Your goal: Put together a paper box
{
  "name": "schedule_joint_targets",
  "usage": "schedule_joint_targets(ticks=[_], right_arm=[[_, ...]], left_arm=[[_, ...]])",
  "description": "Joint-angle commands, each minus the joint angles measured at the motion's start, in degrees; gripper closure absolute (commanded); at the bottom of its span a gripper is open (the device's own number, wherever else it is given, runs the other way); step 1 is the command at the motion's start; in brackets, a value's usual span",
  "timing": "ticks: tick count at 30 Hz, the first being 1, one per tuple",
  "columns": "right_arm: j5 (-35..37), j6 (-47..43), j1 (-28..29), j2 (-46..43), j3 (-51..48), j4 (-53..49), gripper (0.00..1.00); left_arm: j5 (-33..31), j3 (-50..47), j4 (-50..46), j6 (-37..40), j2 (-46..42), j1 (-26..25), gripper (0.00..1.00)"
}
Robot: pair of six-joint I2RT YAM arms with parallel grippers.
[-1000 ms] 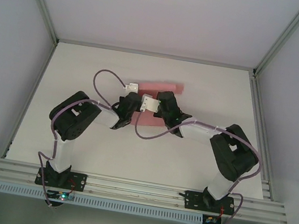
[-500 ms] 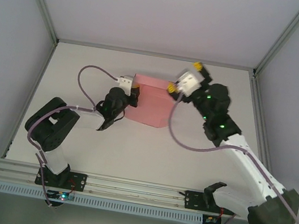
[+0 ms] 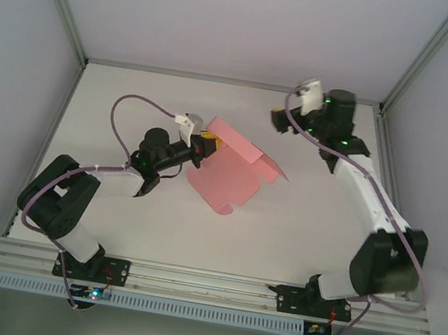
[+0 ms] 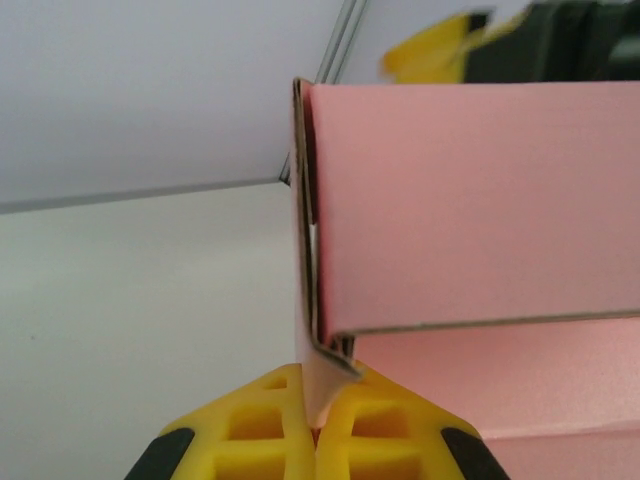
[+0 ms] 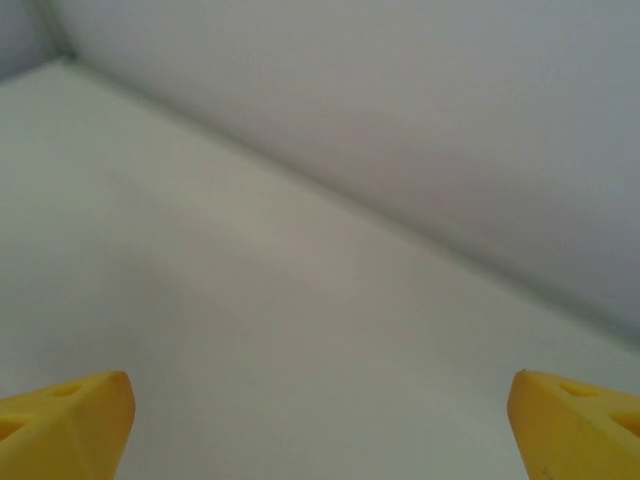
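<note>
Near the middle of the bench, the paper box sits partly folded with one panel raised, and the left fingers are pressed together on a thin flap at its left corner. Use that pinch as a firm anchor, then bring the free arm to the loose right-hand flap and crease it along its fold line without dragging or tearing the card. The right fingers stand spread wide toward the far right of the bench, well apart from the box, holding and touching nothing.
</note>
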Motion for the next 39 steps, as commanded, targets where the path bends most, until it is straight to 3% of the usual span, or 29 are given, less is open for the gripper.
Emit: schedule_joint_targets(ticks=[1,3,6,8,11,14,18,25,32,34,37,39], right_arm=[[-6.5,-1.9,4.5,2.2,2.3,-7.3,0.05],[-6.6,-1.4,6.3,3.5,2.7,-7.7,0.05],[-6.1,-2.0,9.4,3.9,2.4,-7.4,0.05],[-5.0,-4.2,12.1,3.9,1.9,-7.5,0.05],[-3.6,-5.5,15.7,4.3,1.1,-6.2,0.05],[-1.9,-4.7,17.9,6.1,-0.1,-2.8,0.05],[-1.1,-3.5,19.6,6.0,-2.0,2.6,0.05],[-9.7,3.7,19.6,5.9,-4.0,11.2,0.03],[-15.5,8.5,19.0,8.1,-2.5,12.7,0.05],[-14.9,9.1,18.6,8.0,-1.8,11.2,0.05],[-8.0,8.6,17.1,5.9,-1.9,8.8,0.05],[0.4,9.9,14.7,3.7,-0.9,4.2,0.03]], left_arm=[[1.7,2.8,-3.2,0.6,-1.8,-0.4,1.00],[-0.5,4.3,-7.0,1.5,-1.7,-0.8,1.00],[-8.3,7.0,-14.3,2.3,-1.5,-1.8,1.00],[-16.9,9.2,-18.6,0.0,-0.8,-2.6,1.00],[-23.2,13.5,-25.5,-1.2,0.7,-3.9,1.00],[-31.4,18.3,-32.1,1.5,2.3,-7.7,1.00],[-47.7,25.7,-43.3,2.4,5.4,-13.2,1.00],[-58.2,32.1,-52.3,-9.6,10.5,-14.9,1.00],[-61.9,34.0,-57.6,-13.8,10.1,-14.9,1.00],[-53.3,31.5,-53.1,-9.8,8.4,-13.8,1.00],[-40.4,24.7,-43.6,-2.4,4.1,-12.3,1.00],[-38.7,21.8,-44.2,-0.9,0.7,-11.4,1.00]])
